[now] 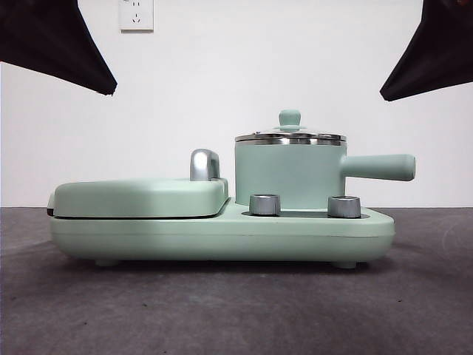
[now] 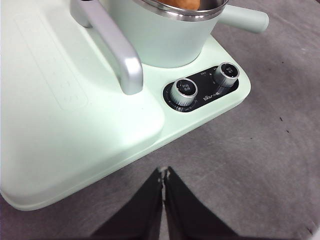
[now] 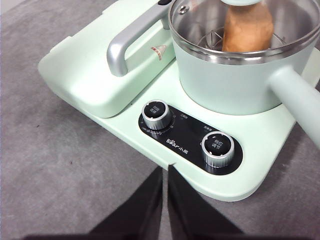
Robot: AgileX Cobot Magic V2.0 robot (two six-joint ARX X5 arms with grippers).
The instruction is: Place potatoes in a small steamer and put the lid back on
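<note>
The potato (image 3: 248, 27) sits inside the steamer (image 1: 290, 175) with the lid (image 1: 290, 137) on top, so the job looks finished. Both the left gripper (image 2: 163, 172) and right gripper (image 3: 165, 170) hang clenched and empty, back from the steamer over the table (image 1: 236, 310).

Mint green, steel and grey

The steamer (image 1: 290, 175) is mint green with a steel rim; its lid (image 1: 290, 136) is clear glass, steel-edged, with a mint knob. The potato (image 3: 248, 29) inside is orange-brown. The griddle (image 1: 140, 198) and base (image 1: 222, 238) are mint, the griddle handle (image 2: 112, 45) chrome. Two silver dials (image 3: 157, 114) sit on a black panel (image 3: 187, 140) with white print. Table (image 1: 222, 310) dark grey, wall (image 1: 244, 66) white.
</note>
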